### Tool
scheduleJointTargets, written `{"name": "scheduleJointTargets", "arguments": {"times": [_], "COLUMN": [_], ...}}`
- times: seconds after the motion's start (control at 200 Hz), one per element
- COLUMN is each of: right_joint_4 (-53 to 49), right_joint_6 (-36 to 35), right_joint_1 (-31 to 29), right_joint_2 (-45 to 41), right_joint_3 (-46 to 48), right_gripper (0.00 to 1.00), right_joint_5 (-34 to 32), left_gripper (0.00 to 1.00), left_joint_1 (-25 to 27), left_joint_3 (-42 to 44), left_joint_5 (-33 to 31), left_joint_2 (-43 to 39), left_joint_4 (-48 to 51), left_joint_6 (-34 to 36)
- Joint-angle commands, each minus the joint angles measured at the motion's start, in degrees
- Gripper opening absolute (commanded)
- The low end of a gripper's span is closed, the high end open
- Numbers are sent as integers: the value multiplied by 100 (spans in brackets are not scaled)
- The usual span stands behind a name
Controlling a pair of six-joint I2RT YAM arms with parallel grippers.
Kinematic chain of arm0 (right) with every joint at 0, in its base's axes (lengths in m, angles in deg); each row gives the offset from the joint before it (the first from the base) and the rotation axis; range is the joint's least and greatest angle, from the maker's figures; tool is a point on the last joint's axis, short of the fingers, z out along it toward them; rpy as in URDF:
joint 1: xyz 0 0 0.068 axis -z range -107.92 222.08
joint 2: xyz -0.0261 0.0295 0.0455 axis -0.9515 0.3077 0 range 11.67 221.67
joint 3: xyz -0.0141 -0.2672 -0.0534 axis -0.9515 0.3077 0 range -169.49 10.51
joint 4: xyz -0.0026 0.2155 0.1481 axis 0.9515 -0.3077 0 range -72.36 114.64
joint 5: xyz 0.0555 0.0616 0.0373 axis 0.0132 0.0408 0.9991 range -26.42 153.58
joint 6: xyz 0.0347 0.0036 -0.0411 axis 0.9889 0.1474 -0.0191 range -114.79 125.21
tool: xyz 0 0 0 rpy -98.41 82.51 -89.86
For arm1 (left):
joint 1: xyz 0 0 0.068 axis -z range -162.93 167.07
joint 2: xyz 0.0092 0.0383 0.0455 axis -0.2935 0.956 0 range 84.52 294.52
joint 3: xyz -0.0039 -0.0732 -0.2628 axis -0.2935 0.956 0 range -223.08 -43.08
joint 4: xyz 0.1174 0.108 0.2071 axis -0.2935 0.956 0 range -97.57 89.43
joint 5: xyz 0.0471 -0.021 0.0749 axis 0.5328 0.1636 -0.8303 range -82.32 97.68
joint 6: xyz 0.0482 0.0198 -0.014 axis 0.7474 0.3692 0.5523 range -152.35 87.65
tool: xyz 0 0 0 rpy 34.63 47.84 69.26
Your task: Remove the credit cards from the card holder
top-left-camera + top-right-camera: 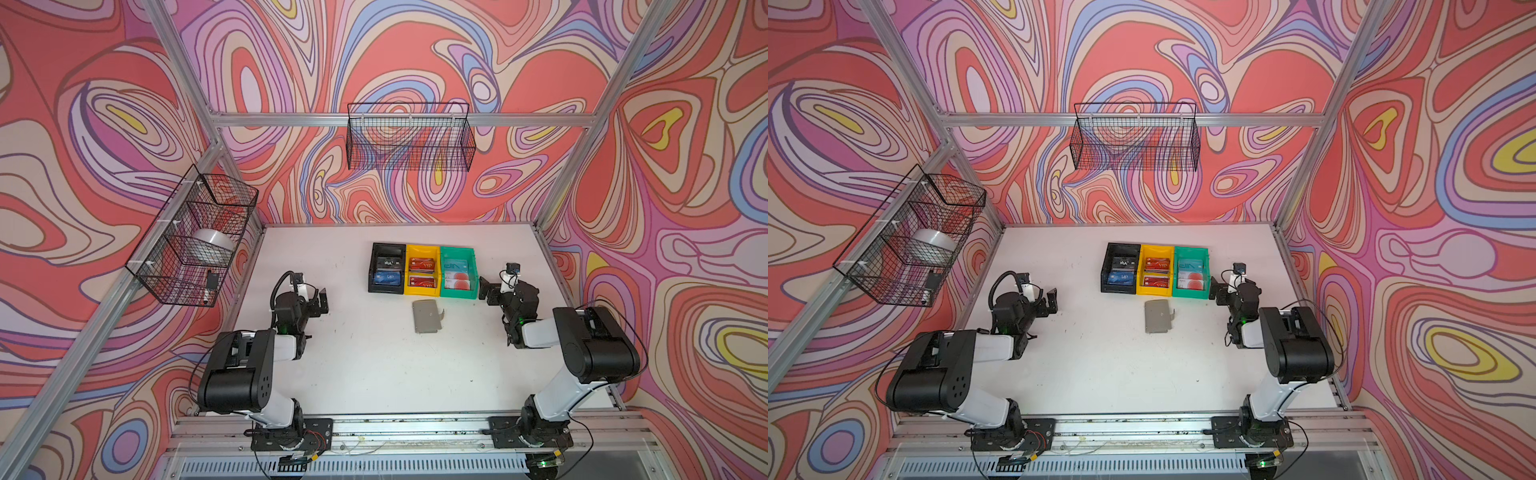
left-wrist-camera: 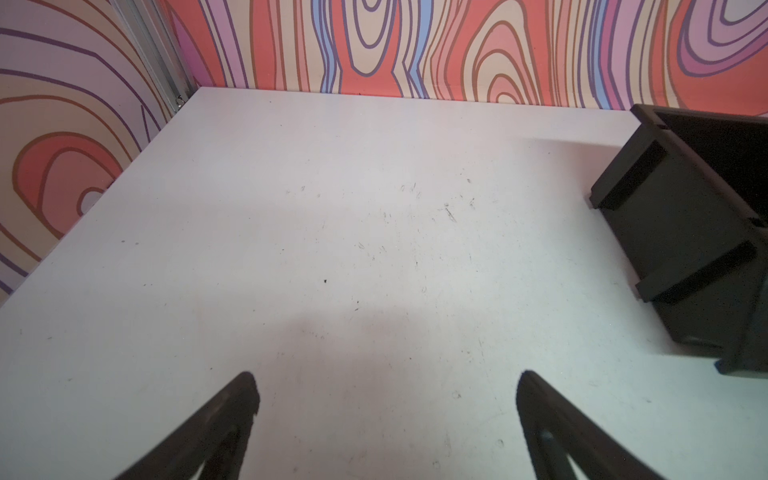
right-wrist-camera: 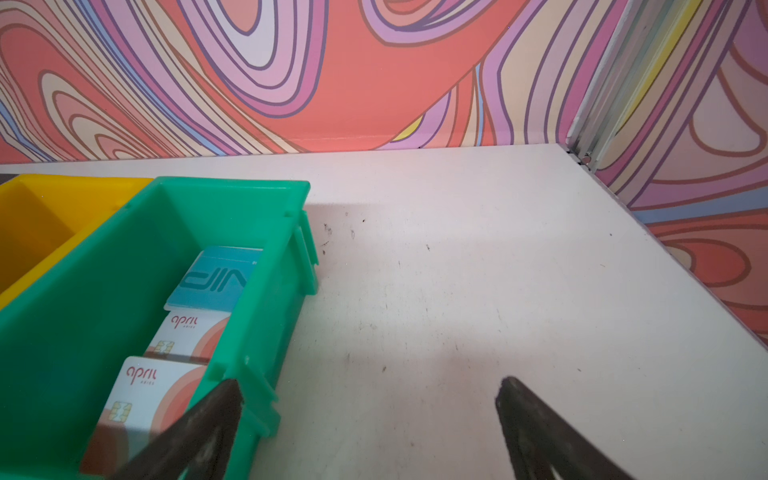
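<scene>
The grey card holder (image 1: 426, 316) (image 1: 1158, 316) lies shut and flat on the white table, just in front of the bins, its strap tab curling off one side. Whatever it holds is hidden. Credit cards lie in the bins: black and dark blue (image 1: 387, 277), red (image 1: 422, 281), light blue (image 3: 216, 278) and white with red circles (image 3: 183, 336). My left gripper (image 1: 322, 301) (image 2: 386, 376) hovers open over bare table, well left of the holder. My right gripper (image 1: 486, 291) (image 3: 370, 382) stands open beside the green bin, empty.
Black bin (image 1: 386, 248) (image 2: 685, 208), yellow bin (image 1: 422, 248) (image 3: 41, 216) and green bin (image 1: 457, 250) (image 3: 104, 291) sit side by side at the back middle. A wire basket (image 1: 409, 137) hangs on the back wall, another (image 1: 195, 232) on the left wall.
</scene>
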Motion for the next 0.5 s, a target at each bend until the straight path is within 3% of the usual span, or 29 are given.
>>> {"name": "scheduleJointTargets", "arguments": {"times": [0.0, 0.496], "right_joint_4": [-40, -57], "right_joint_6": [30, 39], "right_joint_1": [16, 15], "right_joint_2": [46, 46], "right_joint_3": [-72, -76], "right_gripper": [98, 98], "right_joint_5": [4, 25], "left_gripper": [100, 100], "left_joint_1": [19, 19], "left_joint_3": [-95, -92], "left_joint_5": [33, 28], "left_joint_2": [35, 34], "left_joint_4": [-1, -1], "left_joint_6": [122, 122]}}
